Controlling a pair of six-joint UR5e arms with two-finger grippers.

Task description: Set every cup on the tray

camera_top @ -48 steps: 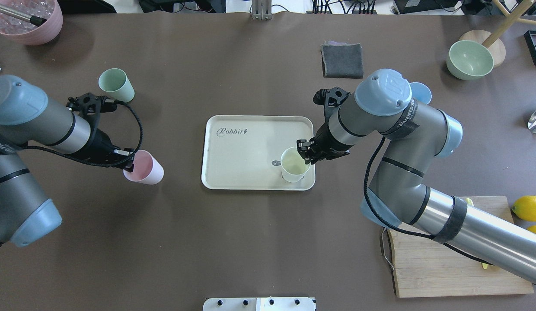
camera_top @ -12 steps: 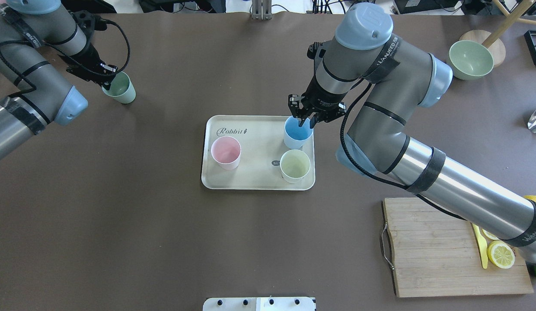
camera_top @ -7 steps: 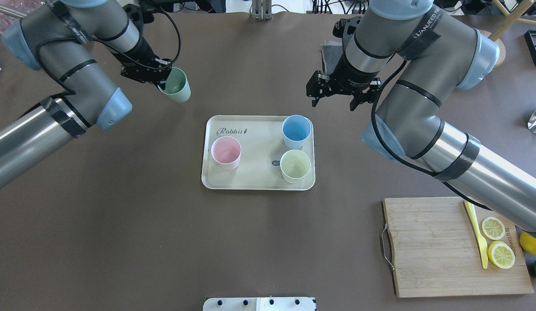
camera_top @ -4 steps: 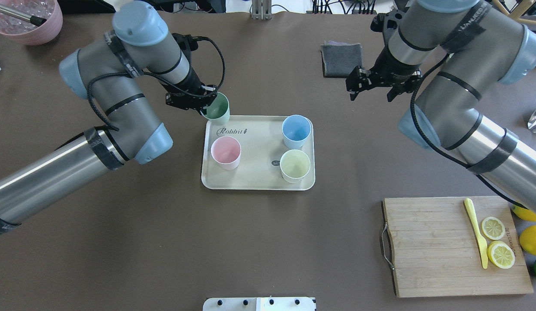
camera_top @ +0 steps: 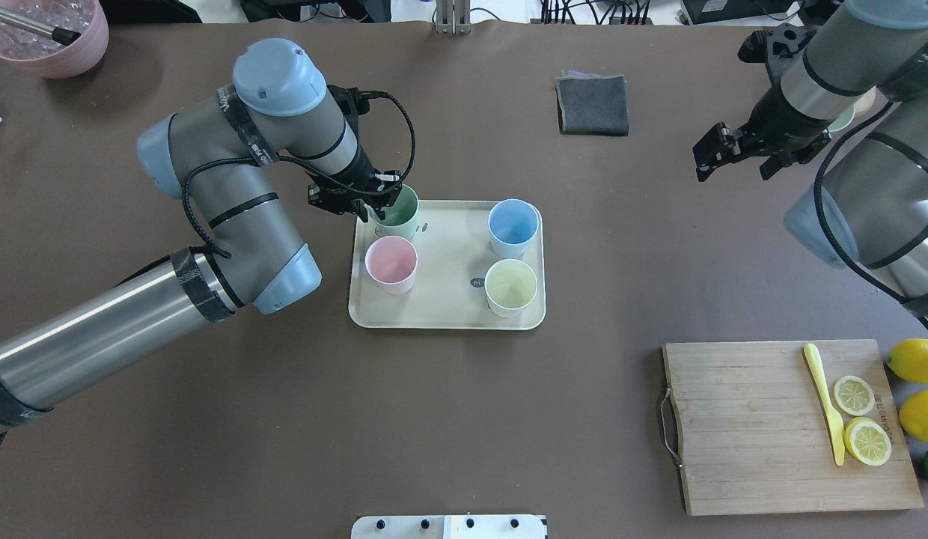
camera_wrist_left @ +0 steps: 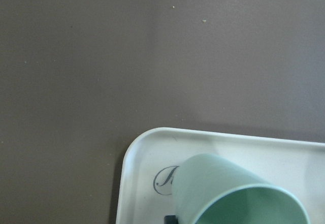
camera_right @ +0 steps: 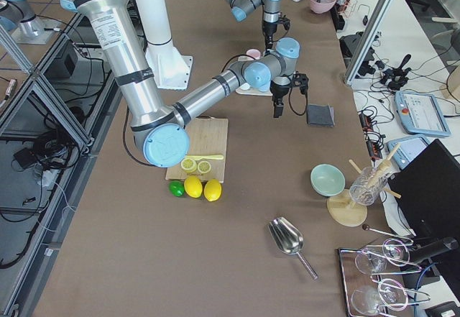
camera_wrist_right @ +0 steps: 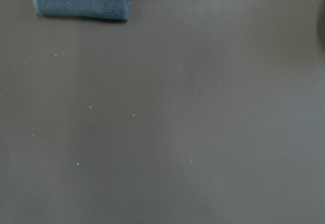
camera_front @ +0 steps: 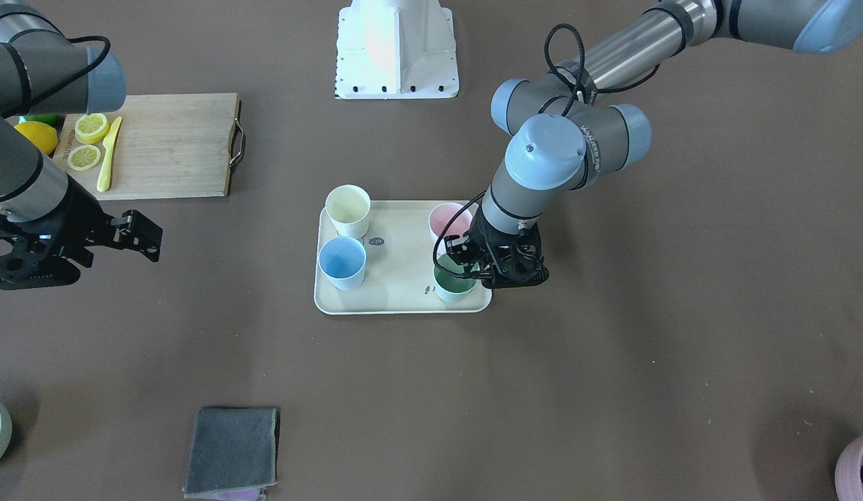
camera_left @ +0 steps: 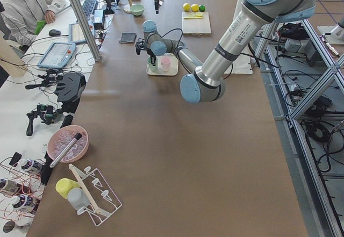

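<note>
The beige tray [camera_top: 441, 318] holds the pink cup [camera_top: 391, 262], the light blue cup [camera_top: 513, 224] and the pale yellow cup [camera_top: 511, 286], all upright. My left gripper [camera_top: 370, 206] is opening on the rim of the mint green cup [camera_top: 397, 215] at the tray's far left corner, over the "Rabbit" script. The cup leans in the left wrist view [camera_wrist_left: 228, 193]; I cannot tell whether it touches the tray [camera_wrist_left: 147, 153]. My right gripper [camera_top: 737, 166] is open and empty, far to the right of the tray. In the front view the green cup [camera_front: 454, 285] sits under the left gripper [camera_front: 484, 268].
A folded grey cloth [camera_top: 593, 105] lies beyond the tray. A wooden cutting board [camera_top: 748, 427] with lemon slices and a yellow knife is at the near right, with whole lemons beside it. A mauve pot [camera_top: 49, 41] stands at the far left corner.
My left gripper has carried the green cup from the table's far left to the tray's far left corner. My right gripper has let go of the blue cup on the tray and drawn away to the right.
</note>
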